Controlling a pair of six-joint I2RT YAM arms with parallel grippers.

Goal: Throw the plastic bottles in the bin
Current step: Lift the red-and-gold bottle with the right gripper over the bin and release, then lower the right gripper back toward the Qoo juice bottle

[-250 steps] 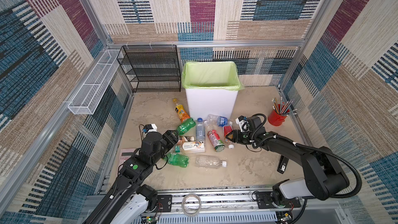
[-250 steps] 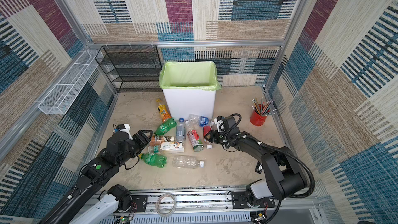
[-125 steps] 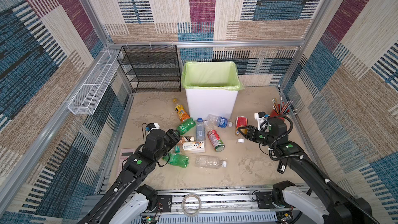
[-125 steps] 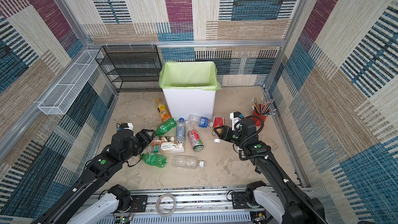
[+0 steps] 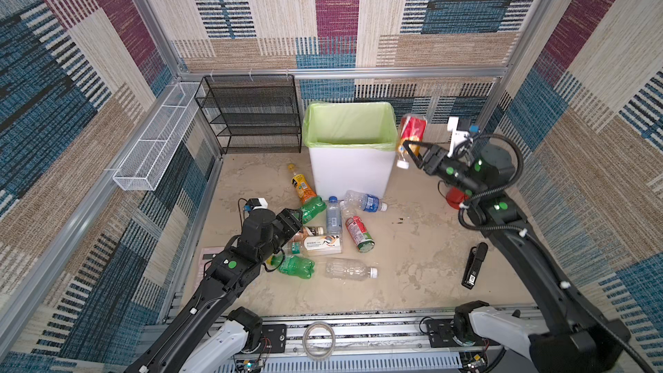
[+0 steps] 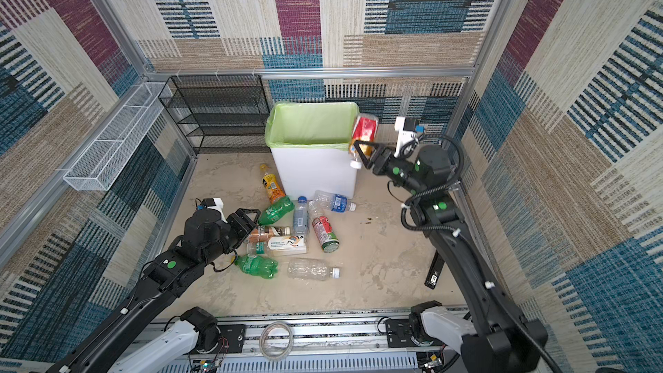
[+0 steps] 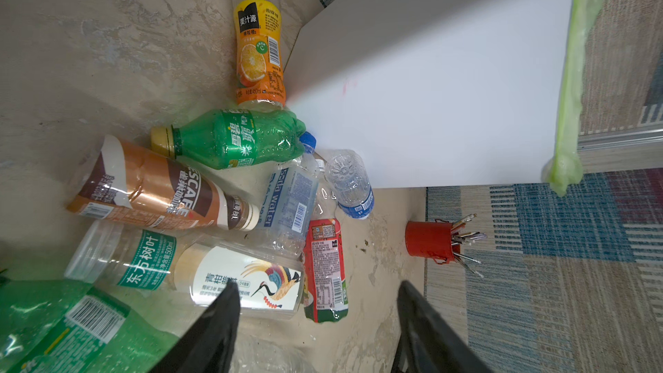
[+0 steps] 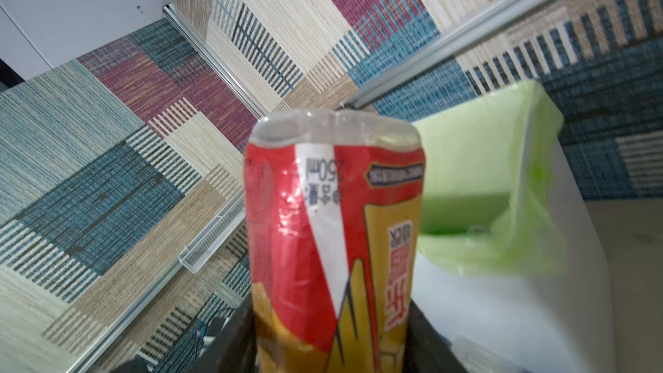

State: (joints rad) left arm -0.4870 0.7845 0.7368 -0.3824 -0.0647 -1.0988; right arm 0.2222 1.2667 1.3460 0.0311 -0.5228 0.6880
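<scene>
The white bin (image 5: 349, 174) with its light-green bag stands at the back middle. My right gripper (image 5: 409, 150) is raised beside the bin's right rim, shut on a red-and-yellow-labelled plastic bottle (image 5: 413, 130) (image 8: 333, 231) held cap down. Several plastic bottles lie on the floor in front of the bin: an orange one (image 5: 303, 184), two green ones (image 5: 313, 206) (image 5: 296, 266), a clear one (image 5: 349, 269), a red-labelled one (image 5: 360, 234) and others. My left gripper (image 5: 296, 217) (image 7: 316, 285) hovers open over this pile, holding nothing.
A black mesh rack (image 5: 251, 113) stands left of the bin, and a white wire basket (image 5: 154, 148) hangs on the left wall. The red cup of pencils (image 7: 428, 242) is at the right wall. A black stapler (image 5: 474, 265) lies front right.
My right gripper has lifted the red-labelled bottle off the floor and swung it up and back to the bin's right rim. The left arm has barely moved.
</scene>
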